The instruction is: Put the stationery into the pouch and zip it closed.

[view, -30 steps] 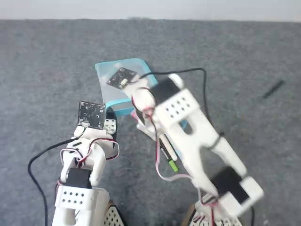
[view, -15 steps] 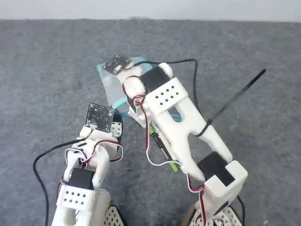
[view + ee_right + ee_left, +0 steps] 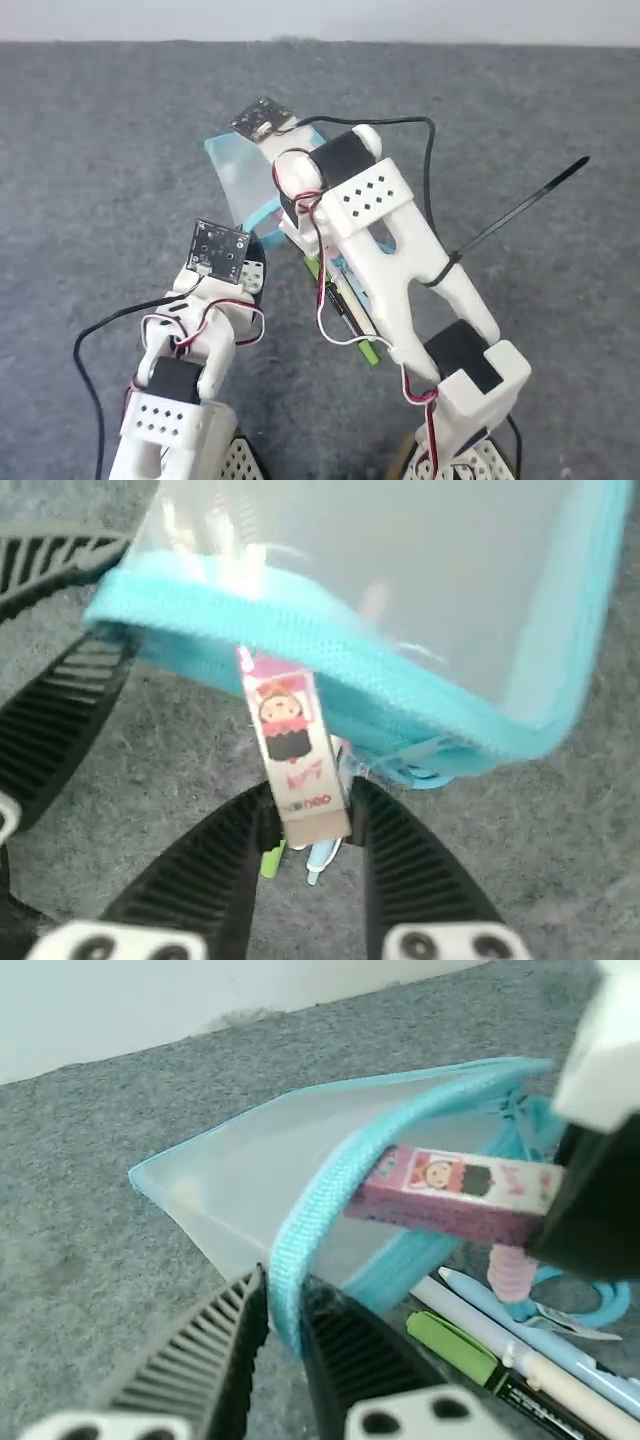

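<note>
High cam looks down over the tabletop point(image 3: 90, 150); my two wrist cams sit close in, both facing the pouch point(image 3: 230, 1175).

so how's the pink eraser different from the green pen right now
The pink eraser is held in the fingers of the right gripper, at the open mouth of the pouch; the green pen lies loose on the table beside the pouch. The eraser is a short, flat block with a cartoon print; the pen is long and thin. Neither is fully inside the pouch.
</note>
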`<action>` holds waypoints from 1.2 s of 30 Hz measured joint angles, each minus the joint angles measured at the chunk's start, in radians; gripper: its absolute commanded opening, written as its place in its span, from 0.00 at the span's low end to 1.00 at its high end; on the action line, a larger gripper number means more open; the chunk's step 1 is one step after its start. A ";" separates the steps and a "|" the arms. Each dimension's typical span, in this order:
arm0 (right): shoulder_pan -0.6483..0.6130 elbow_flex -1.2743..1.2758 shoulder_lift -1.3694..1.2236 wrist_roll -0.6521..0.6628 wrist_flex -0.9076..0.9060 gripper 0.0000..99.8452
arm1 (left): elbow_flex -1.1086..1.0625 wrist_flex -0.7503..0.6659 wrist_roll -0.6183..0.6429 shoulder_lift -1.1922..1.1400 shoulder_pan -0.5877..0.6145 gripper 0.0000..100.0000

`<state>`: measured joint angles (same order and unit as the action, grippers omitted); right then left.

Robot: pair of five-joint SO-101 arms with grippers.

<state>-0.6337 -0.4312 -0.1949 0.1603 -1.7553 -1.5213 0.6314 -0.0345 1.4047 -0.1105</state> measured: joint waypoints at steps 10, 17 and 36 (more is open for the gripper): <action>0.032 -0.021 0.000 -0.049 0.129 0.15 | -0.003 0.009 -0.008 0.000 -0.012 0.01; 0.032 -0.021 0.000 -0.049 0.117 0.15 | -0.003 0.009 -0.008 0.000 -0.012 0.01; 0.074 0.686 0.367 0.034 0.315 0.15 | -0.003 -0.028 0.057 -0.002 0.310 0.01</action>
<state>-0.5600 0.2547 0.1718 0.1941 -1.4408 -1.5244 0.6038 0.0222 1.4032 0.1995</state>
